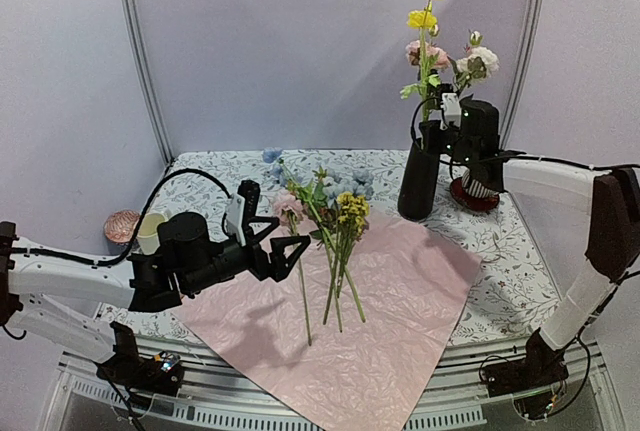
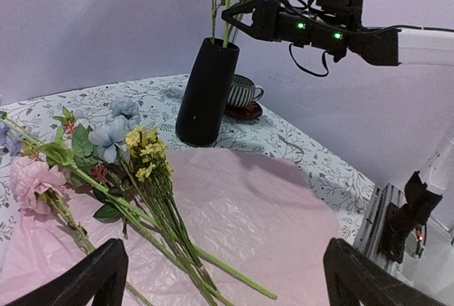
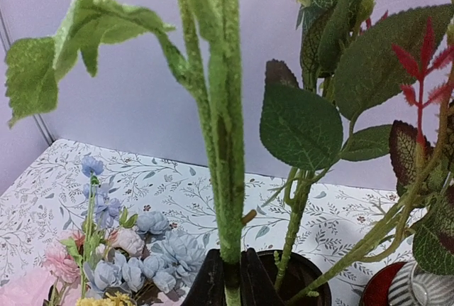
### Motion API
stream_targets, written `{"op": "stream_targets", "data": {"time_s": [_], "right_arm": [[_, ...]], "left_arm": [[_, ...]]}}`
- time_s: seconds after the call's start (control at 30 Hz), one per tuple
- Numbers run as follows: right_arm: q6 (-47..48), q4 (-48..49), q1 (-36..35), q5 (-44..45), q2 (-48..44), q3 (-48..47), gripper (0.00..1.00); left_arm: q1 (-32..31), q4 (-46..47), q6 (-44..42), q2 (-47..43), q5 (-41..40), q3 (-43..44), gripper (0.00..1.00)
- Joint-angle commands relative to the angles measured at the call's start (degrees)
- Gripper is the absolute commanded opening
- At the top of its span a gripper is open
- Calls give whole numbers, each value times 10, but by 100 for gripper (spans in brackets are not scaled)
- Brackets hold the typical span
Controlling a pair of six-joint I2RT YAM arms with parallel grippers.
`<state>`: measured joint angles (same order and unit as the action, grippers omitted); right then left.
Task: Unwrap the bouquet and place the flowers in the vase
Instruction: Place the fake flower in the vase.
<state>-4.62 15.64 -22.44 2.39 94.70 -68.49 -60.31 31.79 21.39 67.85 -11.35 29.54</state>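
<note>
While the right gripper [image 3: 232, 265] has its jaws pinched narrow on a fuzzy green stem [image 3: 225, 143], that stem runs straight down into the mouth of the black vase [image 3: 303, 281]. A few other stems already stand in there, with pink and cream blooms [image 1: 442, 36] up top. The vase sits upright at the far right of the floral tablecloth [image 1: 520, 251], with a striped cup [image 1: 480, 189] on a red saucer [image 1: 470, 203] just beside it. The left gripper [image 1: 296, 236] is spread about as wide as it goes (holding nothing) and hovers over the opened pink wrapping paper [image 1: 410, 291]. The loose flowers [image 1: 328, 219] lie flat just past its fingertips, stems on the paper and the pink, blue and yellow heads pointing toward the back of the table.
</note>
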Motion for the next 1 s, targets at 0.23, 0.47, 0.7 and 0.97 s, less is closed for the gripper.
{"op": "stream_targets", "data": {"time_s": [0.23, 0.47, 0.7, 0.97], "right_arm": [[-23, -26, 0, 8, 13, 19, 23], [-20, -37, 0, -3, -13, 25, 35], [-22, -52, 0, -22, -50, 33, 39], [-27, -86, 0, -56, -86, 31, 50]], "left_arm": [[7, -8, 6, -4, 7, 15, 98], [7, -7, 6, -1, 3, 13, 98], [7, -7, 6, 8, 4, 18, 98], [7, -9, 10, 10, 1, 21, 98]]}}
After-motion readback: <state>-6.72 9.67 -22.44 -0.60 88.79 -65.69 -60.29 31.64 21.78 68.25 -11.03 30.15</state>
